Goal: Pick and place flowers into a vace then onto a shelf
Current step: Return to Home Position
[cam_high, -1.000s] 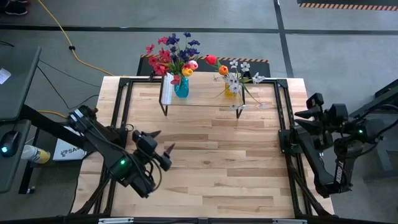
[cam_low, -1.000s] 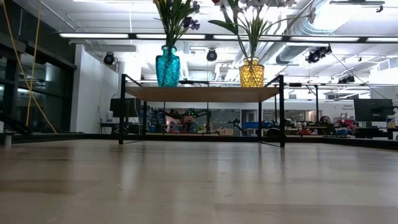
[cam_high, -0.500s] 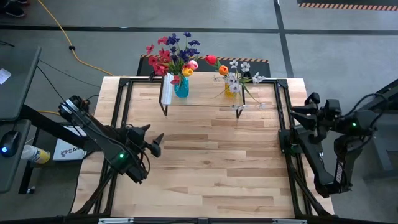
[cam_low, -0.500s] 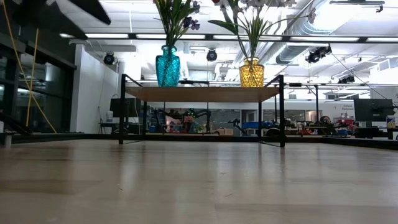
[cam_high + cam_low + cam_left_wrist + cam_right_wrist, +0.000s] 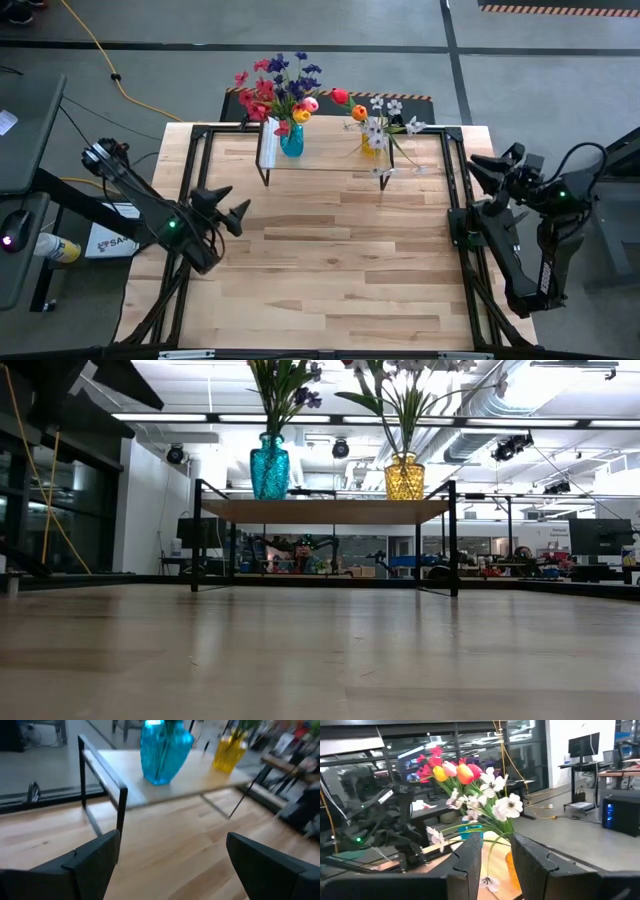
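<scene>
Over the bench's left edge hangs the left tool, dark and two-fingered. Its fingers are spread wide with nothing between them, and it points across the pale plank bench. Along the far edge stands the low light-wood shelf on thin black legs. Toward its left end, just beside the white strip, a turquoise glass vase holds red, purple, pink and yellow artificial flowers. Toward the right end an amber-yellow glass vase carries white, orange and red blooms. Both vases stand upright on the board, apart from each other. At the bench's right edge, near the far corner, the right tool is raised, its fingers only a little apart and holding nothing. Every flower in view stands in a vase and both vases are on the shelf, so the job looks done. All that seems left is parking the two arms at rest.
</scene>
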Motion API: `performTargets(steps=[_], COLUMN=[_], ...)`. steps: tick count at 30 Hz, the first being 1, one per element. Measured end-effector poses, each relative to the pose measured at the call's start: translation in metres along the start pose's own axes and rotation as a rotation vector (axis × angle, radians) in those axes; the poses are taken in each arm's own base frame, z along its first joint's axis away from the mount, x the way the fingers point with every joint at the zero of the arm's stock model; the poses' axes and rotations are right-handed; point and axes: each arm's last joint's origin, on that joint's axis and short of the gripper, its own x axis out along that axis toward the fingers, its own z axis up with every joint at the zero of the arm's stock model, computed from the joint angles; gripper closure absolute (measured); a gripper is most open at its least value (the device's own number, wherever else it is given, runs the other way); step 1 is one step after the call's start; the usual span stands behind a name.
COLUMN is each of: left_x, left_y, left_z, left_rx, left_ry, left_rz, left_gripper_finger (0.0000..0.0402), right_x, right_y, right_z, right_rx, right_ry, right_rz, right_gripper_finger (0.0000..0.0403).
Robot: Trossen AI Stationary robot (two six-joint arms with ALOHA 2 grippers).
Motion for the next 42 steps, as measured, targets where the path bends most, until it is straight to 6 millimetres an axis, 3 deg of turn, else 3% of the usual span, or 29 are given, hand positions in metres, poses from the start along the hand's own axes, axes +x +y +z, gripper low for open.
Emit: performTargets(steps=[9, 19, 30, 42], left_x=[0.003, 0.019, 0.025, 0.029], left_y=[0.037, 0.068, 0.060, 0.051], left_z=[0.005, -0.004, -0.015, -0.014], left_rx=[-0.054, -0.170, -0.233, -0.220], left_ry=[-0.086, -0.152, -0.192, -0.262], left_rz=[-0.044, 0.039, 0.013, 0.031], left_gripper_finger=[0.0005, 0.0005, 0.0005, 0.0005], right_x=[0.009, 0.046, 0.073, 0.071], right_y=[-0.010, -0.044, -0.072, -0.071], right_z=[0.002, 0.019, 0.017, 0.018], right_rx=[0.003, -0.004, -0.038, -0.008], right_ry=[0.041, 0.093, 0.176, 0.184], right_rz=[-0.023, 0.071, 0.114, 0.283], right_gripper_finger=[0.0304, 0.0304, 0.0304, 0.0304])
